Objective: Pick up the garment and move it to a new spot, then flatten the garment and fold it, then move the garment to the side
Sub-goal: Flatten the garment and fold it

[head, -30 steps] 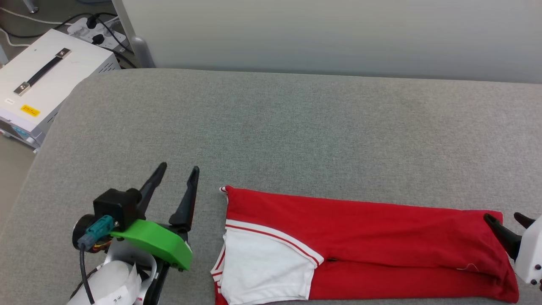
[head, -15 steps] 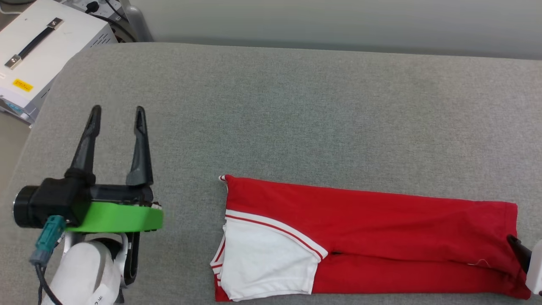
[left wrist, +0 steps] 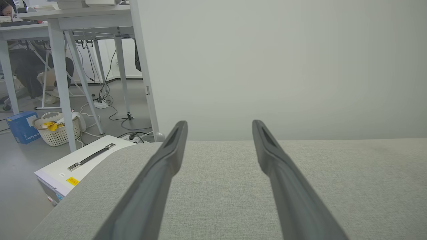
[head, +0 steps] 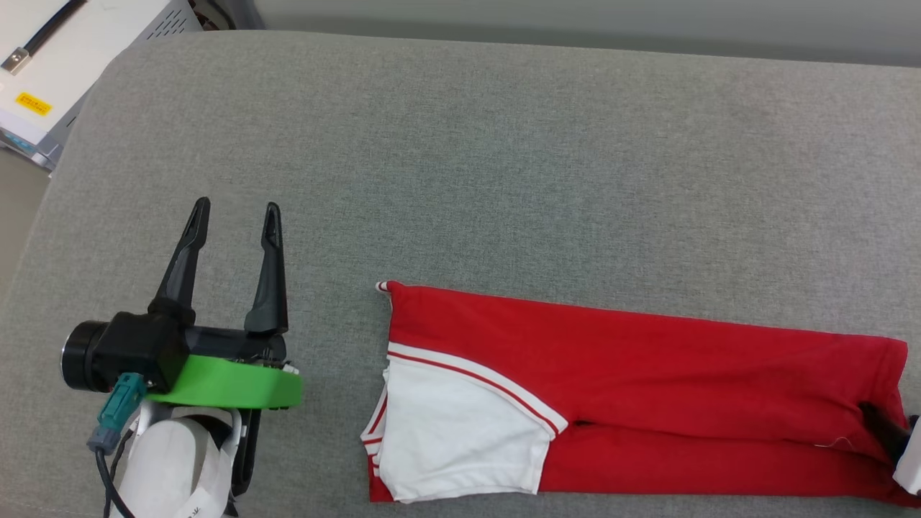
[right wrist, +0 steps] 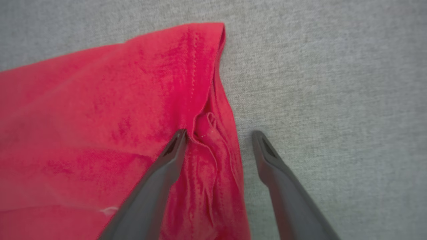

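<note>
The garment (head: 647,374) lies on the grey padded table (head: 504,180) as a long red strip, its white sleeve with striped trim at the left end. My left gripper (head: 237,208) stands open well to the left of it, over bare fabric, its fingers (left wrist: 166,160) pointing at the far wall. My right gripper (right wrist: 220,134) is open at the garment's right end (right wrist: 200,83): one finger rests on the red cloth, the other on the grey surface just past the hem. In the head view the right gripper (head: 888,432) shows at the right edge as a single dark finger.
A white box (head: 43,65) with a black handle and yellow label stands off the table's far left corner. A pale wall (left wrist: 283,66) runs behind the table. Beyond the box (left wrist: 83,163) are desk legs, floor cables and a basket (left wrist: 58,130).
The head camera has tilted down, shifting the whole picture. My left gripper has drawn away leftward from the garment's sleeve end. The right gripper has slid towards the near side of the garment's right end.
</note>
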You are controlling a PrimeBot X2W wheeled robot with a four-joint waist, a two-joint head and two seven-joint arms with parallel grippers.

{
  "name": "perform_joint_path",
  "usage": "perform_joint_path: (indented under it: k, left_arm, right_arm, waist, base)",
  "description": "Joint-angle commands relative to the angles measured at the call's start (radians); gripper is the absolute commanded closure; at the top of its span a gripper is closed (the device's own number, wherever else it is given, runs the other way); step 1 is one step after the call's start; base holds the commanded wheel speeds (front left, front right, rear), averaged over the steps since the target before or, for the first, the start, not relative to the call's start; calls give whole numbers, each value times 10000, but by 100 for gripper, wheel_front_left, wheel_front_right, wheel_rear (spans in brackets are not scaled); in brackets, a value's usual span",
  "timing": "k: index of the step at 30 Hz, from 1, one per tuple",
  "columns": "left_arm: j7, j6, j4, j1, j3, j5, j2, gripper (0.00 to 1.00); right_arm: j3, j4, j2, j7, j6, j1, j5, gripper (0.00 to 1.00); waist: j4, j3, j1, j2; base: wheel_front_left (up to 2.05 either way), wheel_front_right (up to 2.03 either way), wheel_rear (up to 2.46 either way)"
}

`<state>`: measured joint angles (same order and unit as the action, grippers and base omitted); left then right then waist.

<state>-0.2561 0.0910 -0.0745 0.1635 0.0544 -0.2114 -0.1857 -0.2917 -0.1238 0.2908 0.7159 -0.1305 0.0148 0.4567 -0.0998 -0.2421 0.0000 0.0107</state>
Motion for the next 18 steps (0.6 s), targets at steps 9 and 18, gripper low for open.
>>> perform_joint_path:
  k: [9, 18]
  left_arm:
    - [-56, 305, 246, -27, -149, 346, 332, 0]
    - [-57, 384, 558, -139, -131, 369, 420, 0]
  right_arm:
    - [1134, -482, -433, 199, -2, 108, 1360, 0]
    - [1600, -800, -8, -647, -2, 160, 1316, 100]
  waist:
    - [-21, 53, 0, -107]
    - [39, 500, 0, -107]
  base:
    - [0, 0, 0]
    - [0, 0, 0]
